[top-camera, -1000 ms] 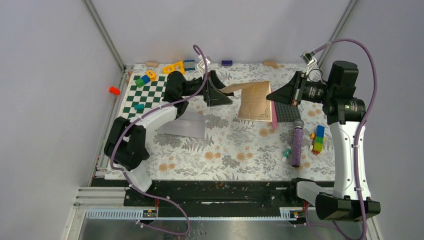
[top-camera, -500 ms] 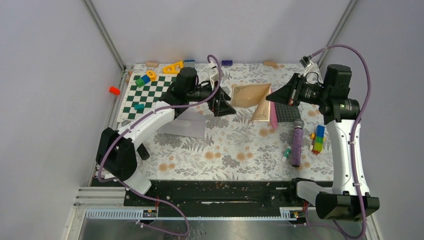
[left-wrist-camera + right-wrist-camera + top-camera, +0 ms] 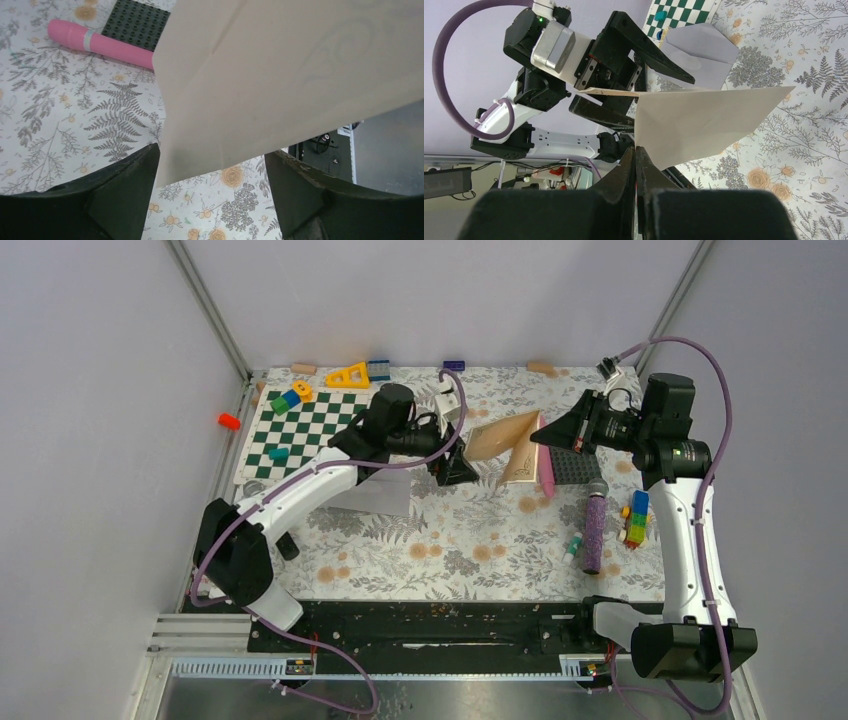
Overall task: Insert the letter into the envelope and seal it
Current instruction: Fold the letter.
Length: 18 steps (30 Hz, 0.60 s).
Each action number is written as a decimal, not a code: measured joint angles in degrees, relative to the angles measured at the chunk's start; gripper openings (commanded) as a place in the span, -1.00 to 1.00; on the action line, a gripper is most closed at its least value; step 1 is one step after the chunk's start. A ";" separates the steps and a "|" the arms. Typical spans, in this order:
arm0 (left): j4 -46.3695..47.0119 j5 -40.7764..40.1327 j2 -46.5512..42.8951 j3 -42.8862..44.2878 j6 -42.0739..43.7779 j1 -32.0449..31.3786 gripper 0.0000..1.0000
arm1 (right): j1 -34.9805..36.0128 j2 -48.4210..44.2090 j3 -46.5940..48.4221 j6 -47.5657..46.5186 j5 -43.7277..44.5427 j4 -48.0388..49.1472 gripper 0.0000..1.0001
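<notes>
The letter (image 3: pixel 503 437), a tan sheet bent into a tent shape, hangs above the table between both arms. My right gripper (image 3: pixel 541 434) is shut on its right edge; the right wrist view shows the sheet (image 3: pixel 704 120) pinched at the fingertips (image 3: pixel 640 156). My left gripper (image 3: pixel 456 454) is open, and the letter's lower corner (image 3: pixel 280 75) reaches in between its two wide-apart jaws. The pale grey-lavender envelope (image 3: pixel 378 494) lies flat on the floral cloth, partly under the left arm. It also shows behind the left gripper as the envelope (image 3: pixel 701 50) in the right wrist view.
A pink marker (image 3: pixel 547 468) and a dark grey studded plate (image 3: pixel 575 466) lie under the right gripper. A purple cylinder (image 3: pixel 594 530) and stacked coloured bricks (image 3: pixel 636 518) sit to the right. A chessboard (image 3: pixel 300 426) with small blocks occupies the back left.
My left gripper has turned at the letter's left edge and its jaws have narrowed slightly. The letter has bent more sharply. The right gripper has stayed shut and shifted a little.
</notes>
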 measured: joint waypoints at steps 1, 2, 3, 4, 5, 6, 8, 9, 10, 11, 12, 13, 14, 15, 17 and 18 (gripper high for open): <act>-0.33 -0.37 0.00 0.35 0.26 -0.04 0.43 | 0.00 0.00 0.00 0.09 0.00 0.09 -1.00; -0.68 -0.83 0.00 0.72 0.63 -0.02 0.36 | 0.00 0.00 0.00 0.13 0.00 0.17 -1.00; -1.07 -1.22 0.00 1.09 0.90 0.02 0.30 | 0.00 0.00 0.00 0.13 0.00 0.26 -1.00; -1.18 -1.73 0.00 1.29 1.27 0.02 0.28 | 0.00 0.00 0.00 0.15 0.00 0.31 -1.00; -1.22 -2.19 0.00 1.36 1.55 0.11 0.25 | 0.00 0.00 0.00 0.15 0.00 0.35 -1.00; -1.40 -2.43 0.00 1.40 1.64 0.15 0.20 | 0.00 0.00 0.00 0.15 0.00 0.42 -1.00; -1.92 -3.21 0.00 1.44 1.86 0.20 0.02 | 0.00 0.00 0.00 0.17 0.00 0.42 -1.00; -2.25 -3.58 0.00 1.57 1.95 0.20 -0.06 | 0.00 0.00 0.00 0.17 0.00 0.42 -1.00; -2.45 -3.82 0.00 1.64 1.95 0.17 -0.14 | 0.00 0.00 0.00 0.20 0.00 0.42 -1.00; -2.56 -4.02 0.00 1.73 1.95 0.17 -0.17 | 0.00 0.00 0.00 0.20 0.00 0.42 -1.00; -2.73 -4.28 0.02 1.99 2.10 0.13 -0.18 | 0.00 0.00 0.00 0.24 0.00 0.42 -1.00; -2.80 -4.57 0.07 2.27 2.14 0.07 -0.21 | 0.00 0.02 0.00 0.31 0.00 0.42 -1.00; -2.84 -4.83 0.09 2.60 2.19 0.07 -0.25 | 0.00 0.04 0.00 0.35 -0.02 0.42 -0.99; -3.04 -5.03 0.15 3.06 2.23 0.00 -0.29 | 0.00 0.04 0.00 0.39 0.00 0.44 -0.98; -3.23 -5.31 0.35 4.04 2.32 -0.20 -0.46 | 0.00 0.07 0.00 0.44 0.00 0.42 -0.96; -3.30 -5.42 0.44 4.31 2.34 -0.28 -0.60 | 0.00 0.07 0.00 0.50 0.00 0.42 -0.95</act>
